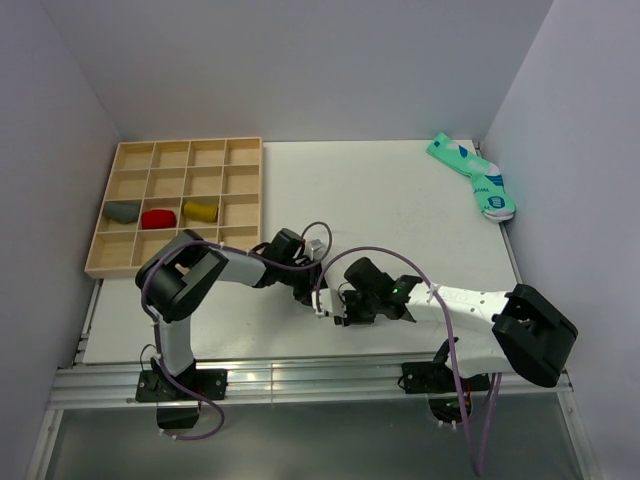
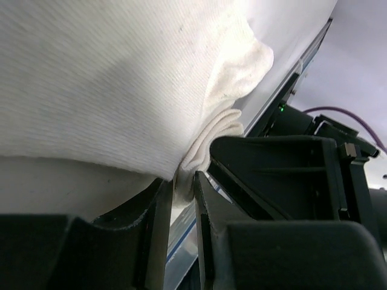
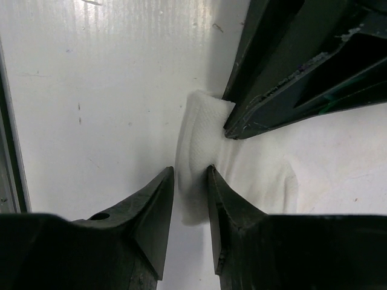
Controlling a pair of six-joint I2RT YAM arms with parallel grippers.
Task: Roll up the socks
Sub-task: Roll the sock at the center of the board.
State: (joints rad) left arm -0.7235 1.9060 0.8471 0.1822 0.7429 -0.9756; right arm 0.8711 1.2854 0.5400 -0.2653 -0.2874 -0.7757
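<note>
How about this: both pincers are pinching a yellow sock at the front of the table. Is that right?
Not quite: the sock is white, not yellow. Both wrist views show its white fabric between the fingers of the left pincer and the still open right pincer, at the front of the table.

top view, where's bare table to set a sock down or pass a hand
The broad middle of the table, between the wooden tray and the teal socks, is bare. The tray's top row is empty too. It is crowded near centre, where both arms' jaws are at the white sock.
</note>
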